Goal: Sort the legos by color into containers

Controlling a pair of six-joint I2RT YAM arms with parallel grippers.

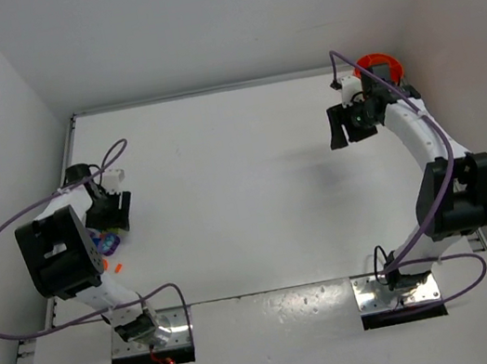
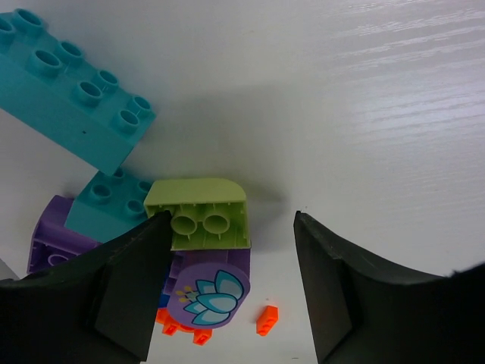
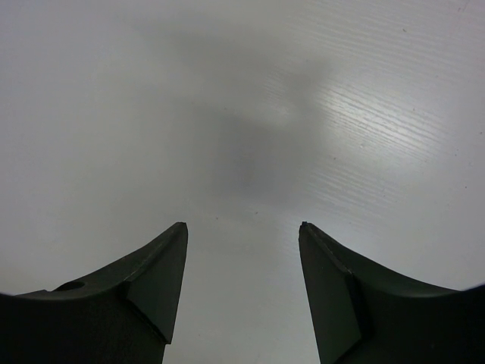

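A: Cyan ones, how many are lying by the left tool (image 2: pixel 231 220)?

B: Two: a long cyan brick (image 2: pixel 72 83) and a short cyan brick (image 2: pixel 106 205), the short one touching the one green brick (image 2: pixel 201 212). One purple brick (image 2: pixel 49 243) and one purple disc (image 2: pixel 208 292) are lying alongside. Two orange ones: a loose orange bit (image 2: pixel 267 320) and an orange piece (image 2: pixel 182 327) peeking from under the disc.

A: And the tools?

B: Both are standing wide, gripping nothing. The green brick is showing between the left one's jaws. The right tool (image 3: pixel 242 225) is hanging over bare surface (image 3: pixel 242 91). One orange tub (image 1: pixel 380 62) is sitting at the far right corner, partly behind the right arm.
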